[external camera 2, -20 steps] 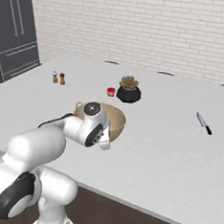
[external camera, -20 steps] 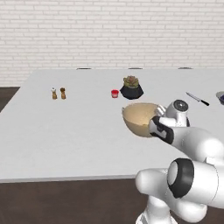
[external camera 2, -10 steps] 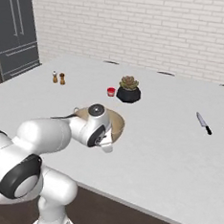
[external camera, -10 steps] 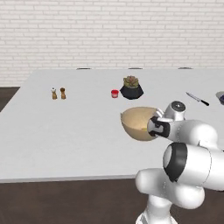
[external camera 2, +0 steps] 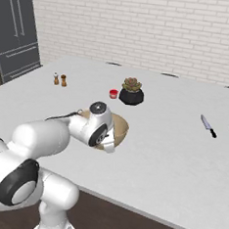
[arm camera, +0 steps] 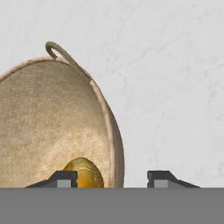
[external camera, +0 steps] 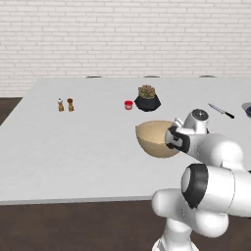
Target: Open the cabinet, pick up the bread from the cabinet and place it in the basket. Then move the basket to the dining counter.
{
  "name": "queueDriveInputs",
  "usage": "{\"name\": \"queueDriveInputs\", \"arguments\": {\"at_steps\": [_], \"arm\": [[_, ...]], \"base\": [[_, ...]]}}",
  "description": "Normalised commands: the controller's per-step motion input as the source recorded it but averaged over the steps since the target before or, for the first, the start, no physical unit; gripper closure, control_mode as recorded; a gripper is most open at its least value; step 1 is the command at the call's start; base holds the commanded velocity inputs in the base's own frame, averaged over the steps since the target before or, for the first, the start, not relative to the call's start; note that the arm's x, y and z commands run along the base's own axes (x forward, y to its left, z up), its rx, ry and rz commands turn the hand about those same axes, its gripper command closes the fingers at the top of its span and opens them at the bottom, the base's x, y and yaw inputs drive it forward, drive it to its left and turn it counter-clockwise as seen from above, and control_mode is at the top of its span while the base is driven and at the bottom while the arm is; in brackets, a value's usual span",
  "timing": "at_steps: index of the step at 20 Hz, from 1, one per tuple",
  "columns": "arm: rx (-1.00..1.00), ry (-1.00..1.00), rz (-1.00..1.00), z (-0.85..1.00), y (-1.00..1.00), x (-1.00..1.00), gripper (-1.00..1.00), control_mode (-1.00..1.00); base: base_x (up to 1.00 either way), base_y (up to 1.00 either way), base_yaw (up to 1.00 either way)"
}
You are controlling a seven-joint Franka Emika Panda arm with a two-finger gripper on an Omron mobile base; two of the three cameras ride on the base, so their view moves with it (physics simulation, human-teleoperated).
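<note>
My pincer (arm camera: pixel 111 178) sits w/ fingers apart, straddling the rim of the basket (arm camera: pixel 52 122): one fingertip (arm camera: pixel 64 178) inside the bowl, the other outside over the white top. No squeeze visible; rim runs btwn the tips, contact can't be told. Bread (arm camera: pixel 83 173) lies in the basket bottom, just beside the inner fingertip. Rope loop handle on the far rim.

From the left base view the basket (external camera: pixel 156 139) sits on the dining bench (external camera: pixel 73 147), upright, mouth up, my wrist at its right edge. Behind it: potted plant (external camera: pixel 147 97), small red cup (external camera: pixel 128 104), two shakers (external camera: pixel 65 104) well off left, knife (external camera: pixel 221 111) off right. Right base view: basket (external camera 2: pixel 119 127) partly hidden behind my hand.
</note>
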Motion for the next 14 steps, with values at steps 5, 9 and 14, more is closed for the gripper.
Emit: {"name": "queueDriveInputs", "arguments": {"at_steps": [5,9,14], "arm": [[0.00,0.00,0.02,0.44,0.01,-0.35,-1.00,-1.00],[0.00,0.00,0.07,0.51,0.00,-0.69,-1.00,-1.00],[-0.02,0.00,0.32,0.62,0.36,-0.90,-1.00,-1.00]], "base": [[0.00,0.00,0.00],[0.00,0.00,0.00],[0.00,0.00,0.00]]}}
